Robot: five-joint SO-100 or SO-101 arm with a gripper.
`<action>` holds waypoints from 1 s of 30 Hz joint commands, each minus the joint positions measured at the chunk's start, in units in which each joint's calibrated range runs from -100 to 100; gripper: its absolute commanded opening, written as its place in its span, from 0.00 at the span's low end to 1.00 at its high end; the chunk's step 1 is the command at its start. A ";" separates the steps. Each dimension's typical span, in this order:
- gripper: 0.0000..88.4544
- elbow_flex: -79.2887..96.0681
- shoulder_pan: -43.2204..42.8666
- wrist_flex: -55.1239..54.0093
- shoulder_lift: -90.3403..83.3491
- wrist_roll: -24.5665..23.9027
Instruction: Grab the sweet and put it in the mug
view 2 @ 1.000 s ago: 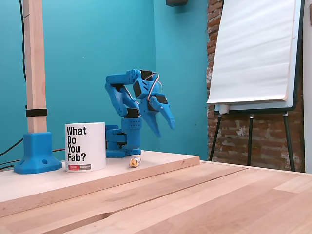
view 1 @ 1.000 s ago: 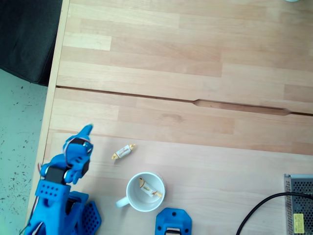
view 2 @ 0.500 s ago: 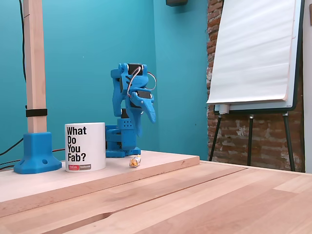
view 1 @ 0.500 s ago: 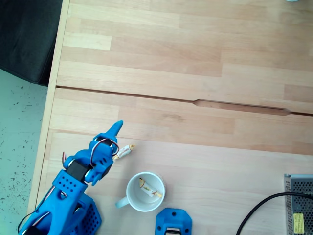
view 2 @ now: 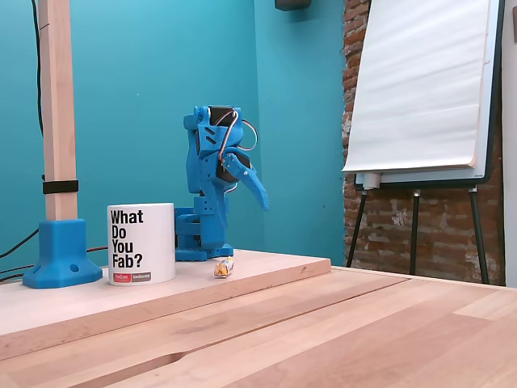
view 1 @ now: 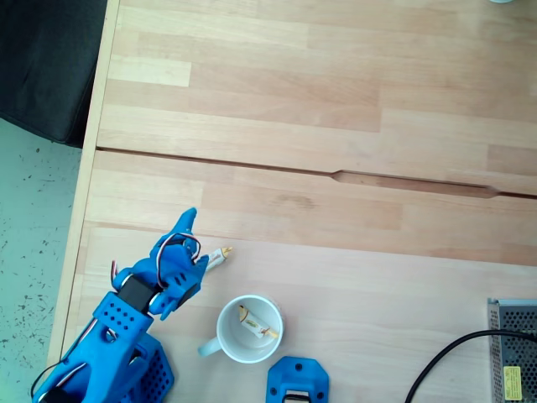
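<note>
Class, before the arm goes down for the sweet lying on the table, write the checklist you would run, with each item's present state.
1. Small cream-wrapped sweet with twisted yellow ends lies free on the wooden table: ok.
2. Blue two-finger gripper is above the sweet, apart from it: ok.
3. Jaws open wide enough: cannot tell.
4. Round white ceramic mug stands upright: ok.
5. Mug has room beside the second wrapped sweet inside: ok.

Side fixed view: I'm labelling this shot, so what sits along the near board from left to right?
Blue post base → mug → sweet, lying on the board; farther right stands the flipchart by the brick wall.
</note>
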 commanded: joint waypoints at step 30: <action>0.40 2.66 9.34 -1.11 1.78 14.95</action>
